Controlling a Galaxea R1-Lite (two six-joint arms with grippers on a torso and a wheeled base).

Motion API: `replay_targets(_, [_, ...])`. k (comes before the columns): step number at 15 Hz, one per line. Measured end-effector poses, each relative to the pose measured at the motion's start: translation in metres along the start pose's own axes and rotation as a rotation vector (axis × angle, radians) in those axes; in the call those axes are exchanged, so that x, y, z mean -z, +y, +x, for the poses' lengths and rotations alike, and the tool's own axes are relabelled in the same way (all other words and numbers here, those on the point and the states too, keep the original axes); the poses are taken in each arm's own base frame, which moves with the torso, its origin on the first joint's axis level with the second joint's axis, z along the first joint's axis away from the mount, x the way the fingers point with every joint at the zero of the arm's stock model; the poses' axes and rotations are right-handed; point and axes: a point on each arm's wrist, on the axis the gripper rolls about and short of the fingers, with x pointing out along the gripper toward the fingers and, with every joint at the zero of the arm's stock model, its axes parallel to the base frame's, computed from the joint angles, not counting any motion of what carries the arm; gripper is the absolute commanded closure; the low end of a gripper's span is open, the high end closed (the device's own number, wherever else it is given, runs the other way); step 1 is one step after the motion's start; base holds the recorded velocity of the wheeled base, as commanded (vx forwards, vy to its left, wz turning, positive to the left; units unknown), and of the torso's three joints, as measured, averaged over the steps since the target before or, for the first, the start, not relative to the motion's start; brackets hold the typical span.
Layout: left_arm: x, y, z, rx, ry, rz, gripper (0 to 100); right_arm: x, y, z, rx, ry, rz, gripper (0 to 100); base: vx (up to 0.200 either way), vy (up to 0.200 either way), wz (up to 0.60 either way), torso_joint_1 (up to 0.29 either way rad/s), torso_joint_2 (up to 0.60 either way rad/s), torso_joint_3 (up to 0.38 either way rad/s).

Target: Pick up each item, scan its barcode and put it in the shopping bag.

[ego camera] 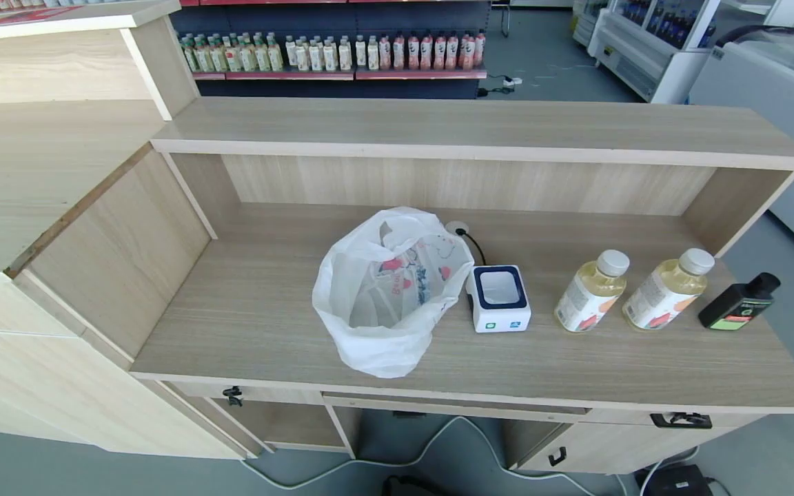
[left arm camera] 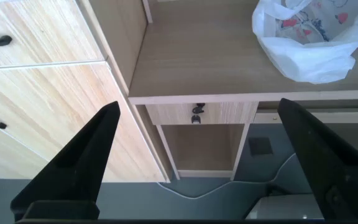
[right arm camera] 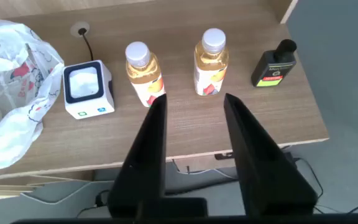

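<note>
You have a pale bottle (ego camera: 591, 291), a second pale bottle (ego camera: 668, 289) and a black bottle (ego camera: 738, 303) standing in a row on the table (ego camera: 266, 310), right of the scanner (ego camera: 499, 297). The shopping bag (ego camera: 390, 289) sits just left of it. Your left fingers (left arm camera: 79, 168) and right fingers (right arm camera: 145, 155) are spread apart, holding nothing.

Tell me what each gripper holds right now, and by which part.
Nothing is held. The left gripper is open in front of the counter. The right gripper is open too, short of the nearest bottle.

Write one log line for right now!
bag open | scanner beside it | two pale bottles, black bottle on counter, not bagged | both jaws open, empty
</note>
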Motion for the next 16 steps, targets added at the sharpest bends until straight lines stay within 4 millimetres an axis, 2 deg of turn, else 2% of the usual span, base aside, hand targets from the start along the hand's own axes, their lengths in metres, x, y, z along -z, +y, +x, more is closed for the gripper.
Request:
replay_targets(3, [0.000, 0.000, 0.000, 0.000, 0.000, 0.000, 0, 0.007, -0.001, 0.043, 0.023, 0.117, -0.007, 0, 0.000, 0.000, 0.00, 0.000, 0.00, 0.000])
replay_targets(5, [0.000, 0.000, 0.000, 0.000, 0.000, 0.000, 0, 0.019, -0.002, 0.068, 0.027, 0.130, -0.008, 0, 0.000, 0.000, 0.00, 0.000, 0.00, 0.000])
replay_targets(9, [0.000, 0.000, 0.000, 0.000, 0.000, 0.000, 0, 0.065, -0.003, 0.116, 0.028, 0.173, -0.011, 0, 0.000, 0.000, 0.00, 0.000, 0.00, 0.000])
replay_targets(13, [0.000, 0.000, 0.000, 0.000, 0.000, 0.000, 0, 0.096, -0.002, 0.154, 0.016, 0.139, -0.032, 0, 0.000, 0.000, 0.00, 0.000, 0.00, 0.000])
replay_targets(16, [0.000, 0.000, 0.000, 0.000, 0.001, 0.000, 0, 0.119, 0.008, 0.180, -0.029, 0.133, -0.039, 0, 0.000, 0.000, 0.00, 0.000, 0.00, 0.000])
